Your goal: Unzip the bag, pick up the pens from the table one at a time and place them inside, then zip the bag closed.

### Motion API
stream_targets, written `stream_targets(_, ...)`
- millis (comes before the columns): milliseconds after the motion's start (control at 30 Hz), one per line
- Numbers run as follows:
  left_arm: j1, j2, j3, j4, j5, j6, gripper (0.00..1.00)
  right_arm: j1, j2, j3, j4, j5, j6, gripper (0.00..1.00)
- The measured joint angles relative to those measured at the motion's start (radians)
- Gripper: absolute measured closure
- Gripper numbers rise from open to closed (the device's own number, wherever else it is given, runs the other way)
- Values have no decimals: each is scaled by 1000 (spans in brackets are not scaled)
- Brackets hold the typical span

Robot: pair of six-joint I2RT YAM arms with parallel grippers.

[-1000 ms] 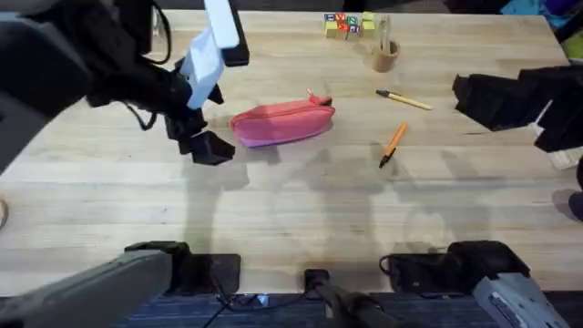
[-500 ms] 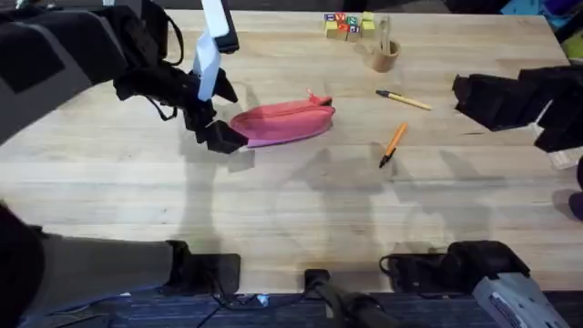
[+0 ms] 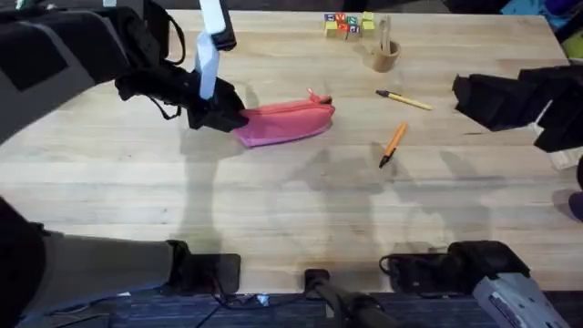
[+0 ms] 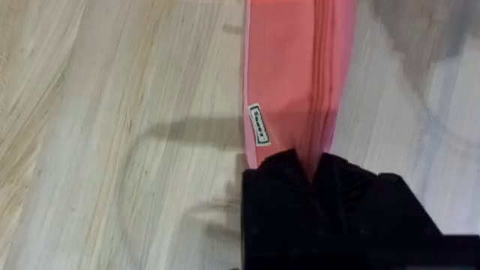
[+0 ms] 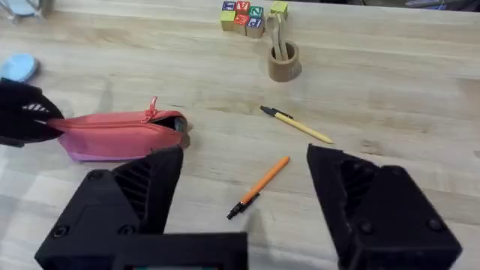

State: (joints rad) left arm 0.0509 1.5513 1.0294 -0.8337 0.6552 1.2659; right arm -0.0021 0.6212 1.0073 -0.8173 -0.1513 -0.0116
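The pink bag (image 3: 287, 122) lies on the table (image 3: 291, 210) left of centre, its zipper partly open, with a dark gap by the pull at its right end. My left gripper (image 3: 225, 117) is shut on the bag's left end; in the left wrist view the black fingers (image 4: 274, 187) pinch the bag (image 4: 289, 75) at its zipper seam. To the right of the bag lie two pens, an orange pen (image 3: 393, 144) and a yellow-tan pen (image 3: 404, 99). My right gripper (image 3: 469, 96) hovers open near the right edge, empty, with the bag (image 5: 120, 135) and the orange pen (image 5: 259, 187) ahead of it.
A small wooden cup (image 3: 383, 55) and coloured letter blocks (image 3: 348, 25) stand at the back of the table. A pale blue round object (image 5: 16, 67) sits far left in the right wrist view. Bare wood stretches across the table's front half.
My left gripper has moved right and back from beside the bag onto its left end and shut on it. The right arm and the pens have not moved.
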Motion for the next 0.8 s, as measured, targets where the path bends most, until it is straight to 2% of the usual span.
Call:
stream_targets(167, -1, 0, 0, 2, 0, 0, 957, 0, 2, 0, 0, -44, 0, 5)
stream_targets(333, -1, 0, 0, 12, -1, 0, 957, 0, 46, 3, 0, -137, 0, 5)
stream_targets(567, -1, 0, 0, 11, -1, 0, 958, 19, 177, 4, 1, -284, 0, 5)
stream_targets(800, -1, 0, 0, 12, -1, 0, 958, 112, 334, 46, 2, -352, 1, 5)
